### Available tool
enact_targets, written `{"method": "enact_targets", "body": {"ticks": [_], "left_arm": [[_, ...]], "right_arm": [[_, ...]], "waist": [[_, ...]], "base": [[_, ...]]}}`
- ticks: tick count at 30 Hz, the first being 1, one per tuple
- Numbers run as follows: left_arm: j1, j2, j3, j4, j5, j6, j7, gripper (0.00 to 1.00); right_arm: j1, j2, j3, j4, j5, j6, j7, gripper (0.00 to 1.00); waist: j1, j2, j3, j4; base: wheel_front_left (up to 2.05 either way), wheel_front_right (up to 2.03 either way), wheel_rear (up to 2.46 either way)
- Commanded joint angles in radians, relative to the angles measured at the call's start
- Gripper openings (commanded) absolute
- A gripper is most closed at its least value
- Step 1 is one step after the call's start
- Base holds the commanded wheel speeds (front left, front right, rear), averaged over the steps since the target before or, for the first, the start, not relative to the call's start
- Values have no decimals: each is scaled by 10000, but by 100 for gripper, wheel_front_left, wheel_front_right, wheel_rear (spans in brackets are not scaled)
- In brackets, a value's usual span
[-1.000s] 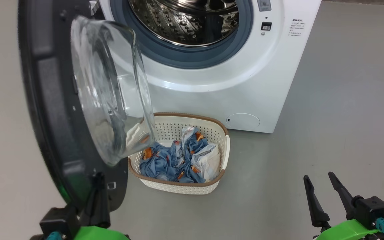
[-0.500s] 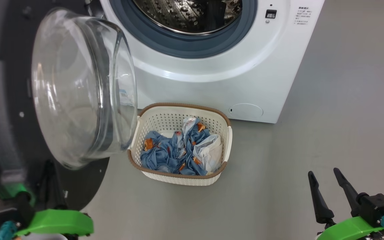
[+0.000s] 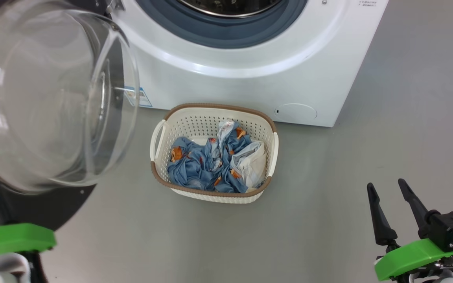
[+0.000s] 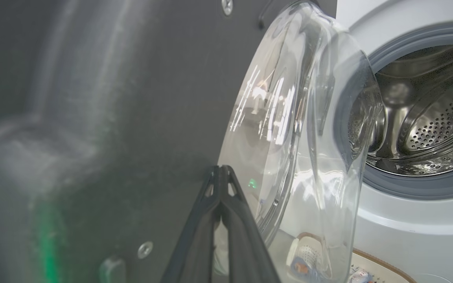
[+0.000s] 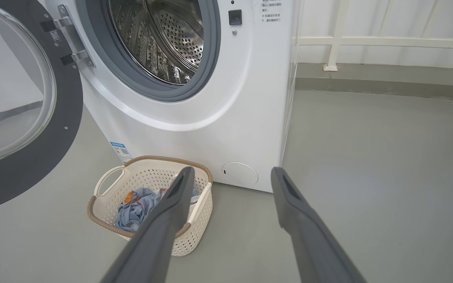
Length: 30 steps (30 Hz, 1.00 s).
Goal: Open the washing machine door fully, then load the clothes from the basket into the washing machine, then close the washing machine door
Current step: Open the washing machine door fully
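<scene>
The washing machine (image 3: pixel 250 78) stands at the far side of the grey floor (image 3: pixel 387 118), its door (image 5: pixel 53 149) swung wide open to the left on its hinges. The door's clear glass bowl (image 3: pixel 53 98) bulges out toward the near side. Inside the grey gasket (image 5: pixel 207 59) the perforated steel drum (image 5: pixel 163 43) shows. The basket (image 3: pixel 195 125) sits on the floor just in front of the machine, below the opening and near the small blue sticker (image 5: pixel 120 151), with the round flap (image 5: pixel 240 174) low on the front to its right. The clothes (image 3: pixel 199 169) lie crumpled in the basket, blue with orange figures and a white piece toward the right. The left claw (image 4: pixel 220 169) is closed with nothing between its fingers, which are pressed together. Its tips sit at the dark inner face of the door, just beside the edge of the glass bowl; I cannot tell whether they touch it. The right claw (image 3: pixel 385 183) hangs at the near right above the bare floor, its two dark fingers spread apart and empty, well apart from the basket.
</scene>
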Motion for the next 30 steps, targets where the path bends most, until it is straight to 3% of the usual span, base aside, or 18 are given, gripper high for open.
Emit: {"method": "enact_targets", "body": {"ticks": [1, 18, 25, 30], "left_arm": [[-415, 542, 613, -92, -58, 35, -84, 0], [-1654, 1517, 1860, 2812, -748, -999, -782, 0], [-1737, 1406, 2008, 3462, -582, -1324, -894, 0], [-1352, 1129, 2201, 3156, -326, -1416, -909, 0]], "right_arm": [[-280, -43, 199, -310, -123, 16, 8, 100], [-557, -43, 260, -216, -182, 16, -87, 100], [-505, -43, 302, -79, -143, 16, -149, 100], [-424, -43, 361, -30, -86, 16, -172, 100]], "waist": [[0, -1, 64, 11], [0, -1, 295, -80], [0, -1, 98, -109], [0, -1, -51, -155]], "base": [[0, 0, 0], [0, 0, 0], [0, 0, 0], [0, 0, 0]]}}
